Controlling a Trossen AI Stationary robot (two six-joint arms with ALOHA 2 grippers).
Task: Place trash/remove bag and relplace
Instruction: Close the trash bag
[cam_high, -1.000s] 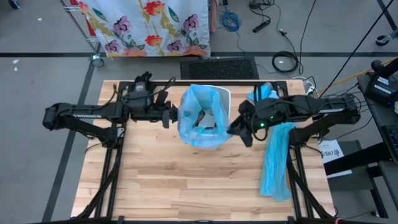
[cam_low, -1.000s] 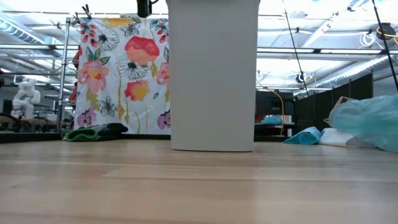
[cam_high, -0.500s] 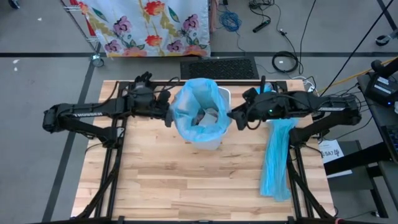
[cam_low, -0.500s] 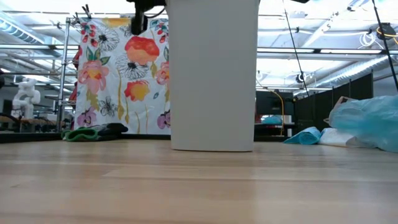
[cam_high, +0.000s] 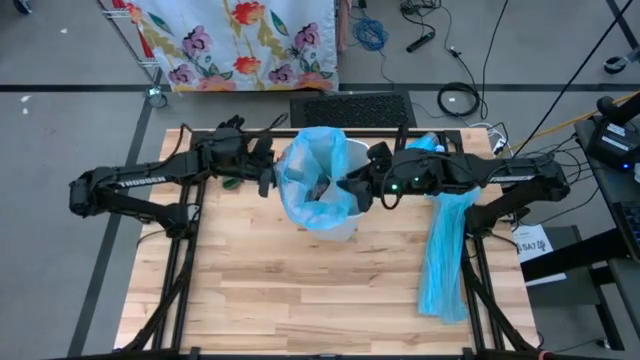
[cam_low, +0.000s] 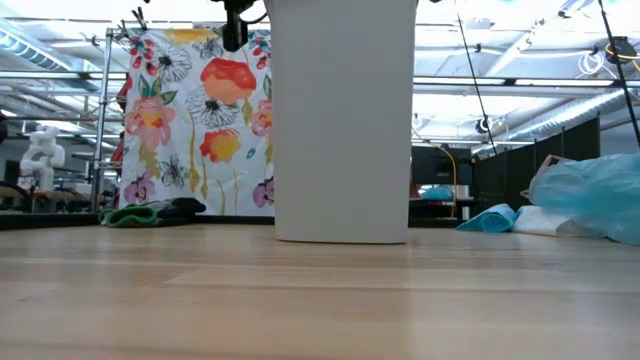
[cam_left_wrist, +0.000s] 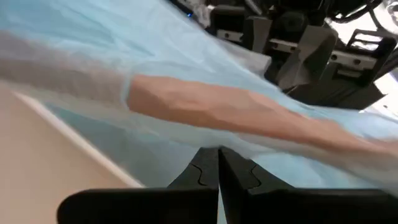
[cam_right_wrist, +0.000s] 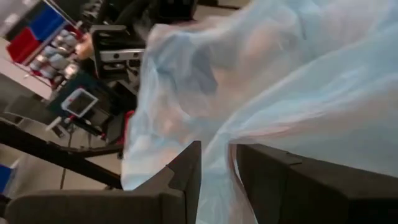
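Observation:
A white bin (cam_high: 352, 152) stands at the table's far middle; the low view shows it as a tall white wall (cam_low: 340, 120). A light-blue bag (cam_high: 312, 160) is held open above it between my two grippers. Dark and pale trash (cam_high: 322, 190) shows down inside the bag. My left gripper (cam_high: 267, 181) is shut on the bag's left rim and my right gripper (cam_high: 352, 192) on its right rim, over the bin's mouth. The left wrist view fills with blue film (cam_left_wrist: 186, 56), the right wrist view with the bag (cam_right_wrist: 292, 81). My left gripper pinches the bag's rim film (cam_left_wrist: 217, 140) between its two shut fingers, coming about level from the table's left. The film runs taut away from the fingertips. My right gripper pinches a bunched fold of the bag's rim (cam_right_wrist: 217, 155) between its two fingers, slanting slightly down from the table's right. The bag spreads out beyond the fingers.
A long light-blue plastic strip (cam_high: 445, 250) lies along the table's right side, and a blue plastic heap (cam_low: 600, 195) shows at the right in the low view. Bare wood (cam_high: 300, 290) lies toward the near edge. A floral cloth (cam_high: 240, 40) hangs beyond the far edge.
My right gripper has gone toward the far edge and then toward the table's left, over the bin, rolling its wrist and bringing its side of the rim along. My left gripper has shifted a little toward the far edge. The bag's mouth has spread open, then narrowed.

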